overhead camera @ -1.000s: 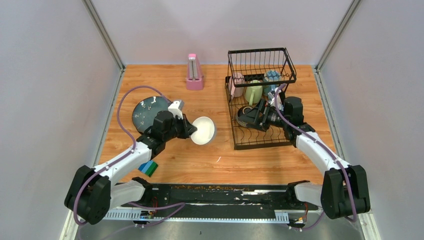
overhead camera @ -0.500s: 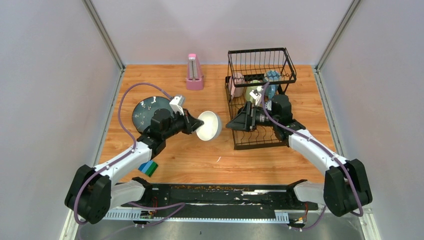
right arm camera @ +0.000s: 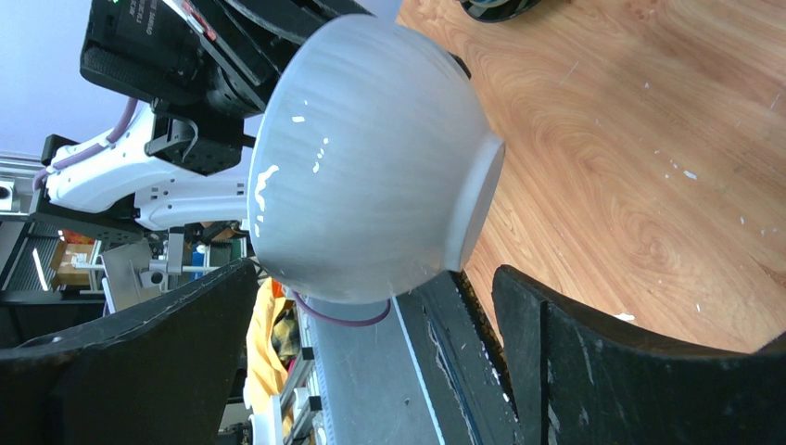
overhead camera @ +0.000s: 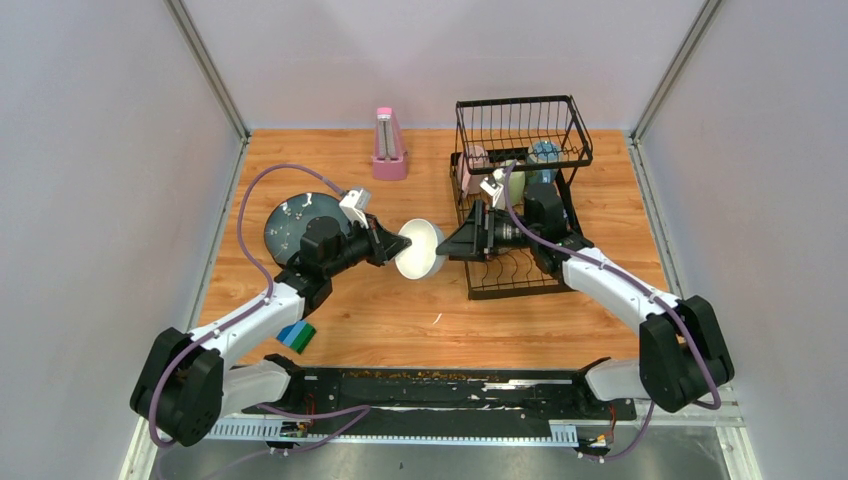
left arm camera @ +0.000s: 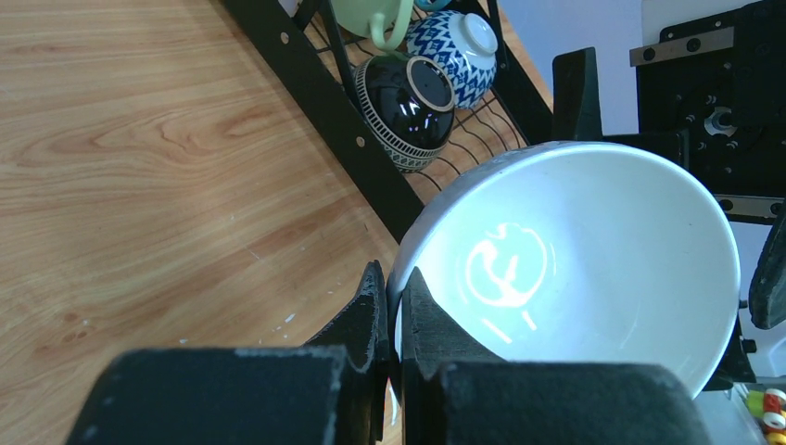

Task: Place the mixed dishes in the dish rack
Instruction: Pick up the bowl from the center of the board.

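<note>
The left gripper (overhead camera: 392,243) is clamped on the rim of the white bowl (overhead camera: 420,250), one finger inside and one outside, and holds it in the air above the table (overhead camera: 400,310), tipped on its side, just to the left of the dish rack (overhead camera: 520,290); in the left wrist view the fingers (left arm camera: 371,306) pinch the near edge of the bowl (left arm camera: 575,260), whose glossy inside faces that camera; the right gripper (overhead camera: 452,245) reaches out from over the rack towards the bowl's outer side, its jaws spread wide; in the right wrist view the bowl (right arm camera: 371,158) shows its ribbed outside and foot ring, and its nearest part sits just between the two black fingers (right arm camera: 593,362), which are not closed on it; whether the left-hand finger touches it I cannot tell; inside the rack a black bowl (left arm camera: 412,109) lies on its side against the wires, a blue-patterned bowl (left arm camera: 454,42) beside it, and a pale green mug (left arm camera: 375,14) beyond them; from above a pink-white mug (overhead camera: 475,160) also shows near the rack's far left corner; one large blue-grey plate (overhead camera: 290,225) lies flat on the table at the left, partly under the left arm; a pink metronome (overhead camera: 388,145) stands at the far edge, and a small blue-green striped block (overhead camera: 296,336) lies near the left arm's base.
</note>
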`<state>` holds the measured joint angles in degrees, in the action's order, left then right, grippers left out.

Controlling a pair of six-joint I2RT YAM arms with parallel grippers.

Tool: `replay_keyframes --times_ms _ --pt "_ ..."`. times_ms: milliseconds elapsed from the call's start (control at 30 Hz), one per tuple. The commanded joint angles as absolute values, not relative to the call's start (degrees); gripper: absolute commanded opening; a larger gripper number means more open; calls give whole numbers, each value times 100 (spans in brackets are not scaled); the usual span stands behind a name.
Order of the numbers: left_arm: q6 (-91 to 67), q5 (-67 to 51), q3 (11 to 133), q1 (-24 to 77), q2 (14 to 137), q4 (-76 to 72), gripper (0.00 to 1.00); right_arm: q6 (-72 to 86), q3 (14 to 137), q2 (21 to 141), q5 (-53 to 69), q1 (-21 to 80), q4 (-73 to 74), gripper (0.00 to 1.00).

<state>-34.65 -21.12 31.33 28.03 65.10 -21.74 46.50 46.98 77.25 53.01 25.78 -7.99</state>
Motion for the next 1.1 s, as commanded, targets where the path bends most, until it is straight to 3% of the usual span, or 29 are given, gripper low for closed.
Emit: replay_keyframes --times_ms 0,133,467,600,700,800,900,1067 --pt "-3613 -2228 3327 2786 6508 -2752 0 4748 5057 7852 5103 2708 -1020 100" --pt "-3648 -2278 3326 2786 6552 -2817 0 4841 5138 7999 5118 2810 -1084 98" --pt "-3704 -2267 3256 2786 6517 -2892 0 5077 5028 7994 5124 2830 -1334 80" --pt "-3700 -2242 3244 2786 6513 -2892 0 5059 5024 7946 5144 2830 -1302 96" --pt "-3701 -2233 3242 2786 6504 -2883 0 5075 4986 7899 5115 2830 -1301 98" --pt "-3708 -2228 3261 2787 6464 -2837 0 5228 4950 7864 5143 2831 -1357 94" --pt "-3652 -2161 3267 2786 6420 -2775 0 5539 4865 7864 5218 2831 -1650 82" --pt "-3582 -2157 3293 2784 6418 -2657 0 5675 4847 7949 5217 2831 -1777 73"
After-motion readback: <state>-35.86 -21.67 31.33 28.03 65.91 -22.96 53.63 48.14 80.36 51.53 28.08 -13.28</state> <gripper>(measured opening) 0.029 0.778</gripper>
